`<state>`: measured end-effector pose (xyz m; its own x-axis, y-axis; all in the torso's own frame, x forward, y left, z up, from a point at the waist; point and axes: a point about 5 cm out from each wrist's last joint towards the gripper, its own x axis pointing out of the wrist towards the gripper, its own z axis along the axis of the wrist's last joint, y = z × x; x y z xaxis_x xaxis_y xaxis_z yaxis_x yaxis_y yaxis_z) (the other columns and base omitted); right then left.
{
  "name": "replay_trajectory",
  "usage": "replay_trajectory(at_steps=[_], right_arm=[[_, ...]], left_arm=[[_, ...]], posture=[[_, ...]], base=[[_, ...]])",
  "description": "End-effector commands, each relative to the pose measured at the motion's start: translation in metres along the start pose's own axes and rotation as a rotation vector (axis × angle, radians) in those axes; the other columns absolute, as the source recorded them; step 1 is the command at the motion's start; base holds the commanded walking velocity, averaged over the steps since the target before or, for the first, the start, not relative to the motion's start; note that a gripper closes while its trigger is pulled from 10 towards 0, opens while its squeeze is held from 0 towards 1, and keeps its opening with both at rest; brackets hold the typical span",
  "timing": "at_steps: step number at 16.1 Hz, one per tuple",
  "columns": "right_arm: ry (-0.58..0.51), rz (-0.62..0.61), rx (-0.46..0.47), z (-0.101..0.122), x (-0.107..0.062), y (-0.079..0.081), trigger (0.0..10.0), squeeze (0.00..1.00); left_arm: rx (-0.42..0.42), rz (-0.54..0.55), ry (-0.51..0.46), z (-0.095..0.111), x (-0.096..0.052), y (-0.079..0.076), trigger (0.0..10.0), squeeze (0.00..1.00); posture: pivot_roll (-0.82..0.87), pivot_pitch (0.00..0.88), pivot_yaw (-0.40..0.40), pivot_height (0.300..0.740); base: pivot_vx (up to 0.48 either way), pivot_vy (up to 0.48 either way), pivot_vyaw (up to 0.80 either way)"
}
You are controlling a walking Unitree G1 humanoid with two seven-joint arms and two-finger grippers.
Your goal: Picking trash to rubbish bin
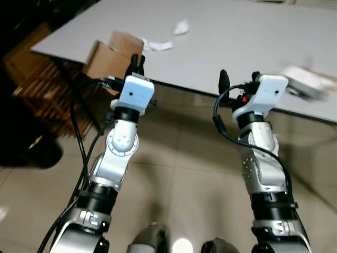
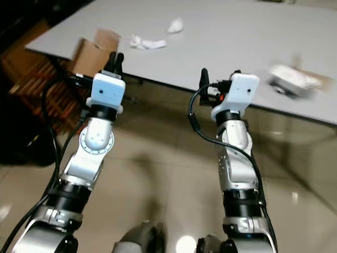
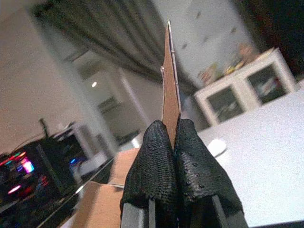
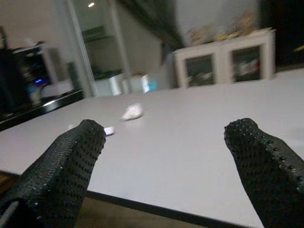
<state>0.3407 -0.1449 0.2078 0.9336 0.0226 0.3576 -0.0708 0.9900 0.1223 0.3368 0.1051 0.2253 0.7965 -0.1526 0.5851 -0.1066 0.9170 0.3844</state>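
A home's living or dining room: glossy beige floor tiles (image 1: pixel 179 158), a big white table (image 1: pixel 237 47), long curtains (image 3: pixel 118 38) and a glass-door cabinet (image 4: pixel 228 61) at the far wall.

a pale grey table (image 1: pixel 242 47) is being seen above a glossy tiled floor (image 1: pixel 179 174). two crumpled white scraps (image 1: pixel 181 27) (image 1: pixel 158 46) are lying on it toward its far left, and a blurred white object (image 1: pixel 304 80) is resting near its right front edge.

Grey table (image 1: pixel 237 47), white cabinet (image 4: pixel 228 59)
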Motion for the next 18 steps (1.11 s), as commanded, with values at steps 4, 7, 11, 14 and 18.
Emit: replay_trajectory(at_steps=[4, 7, 11, 14, 18], right_arm=[[-0.003, 0.012, 0.000, 0.0007, -0.0009, 0.0030, 10.0, 0.00], [-0.006, 0.033, -0.017, 0.0014, -0.0010, 0.0046, 10.0, 0.00], [0.010, 0.049, -0.037, -0.0012, -0.0008, 0.0079, 10.0, 0.00], [0.020, 0.052, -0.040, -0.0028, -0.0018, 0.0080, 10.0, 0.00], [0.030, 0.058, -0.040, -0.0050, -0.0035, 0.0091, 10.0, 0.00]], left_arm=[[0.007, 0.013, 0.003, -0.0003, -0.0002, 0.0035, 10.0, 0.00], [0.008, 0.010, 0.018, -0.0023, -0.0004, 0.0021, 10.0, 0.00], [0.011, 0.007, 0.022, -0.0032, -0.0006, 0.0020, 10.0, 0.00], [0.007, 0.004, 0.024, -0.0032, -0.0009, 0.0010, 10.0, 0.00], [-0.006, -0.008, 0.029, -0.0033, -0.0021, -0.0018, 10.0, 0.00]], posture=[[-0.05, 0.172, 0.077, 0.740], [-0.05, 0.173, 0.075, 0.740], [-0.05, 0.168, 0.077, 0.740], [-0.05, 0.167, 0.078, 0.740], [-0.05, 0.165, 0.082, 0.740]], base=[[-0.212, 0.000, 0.00], [0.000, 0.000, 0.19], [0.000, 0.000, 0.80], [0.000, 0.000, 0.80], [0.000, 0.000, 0.80]])
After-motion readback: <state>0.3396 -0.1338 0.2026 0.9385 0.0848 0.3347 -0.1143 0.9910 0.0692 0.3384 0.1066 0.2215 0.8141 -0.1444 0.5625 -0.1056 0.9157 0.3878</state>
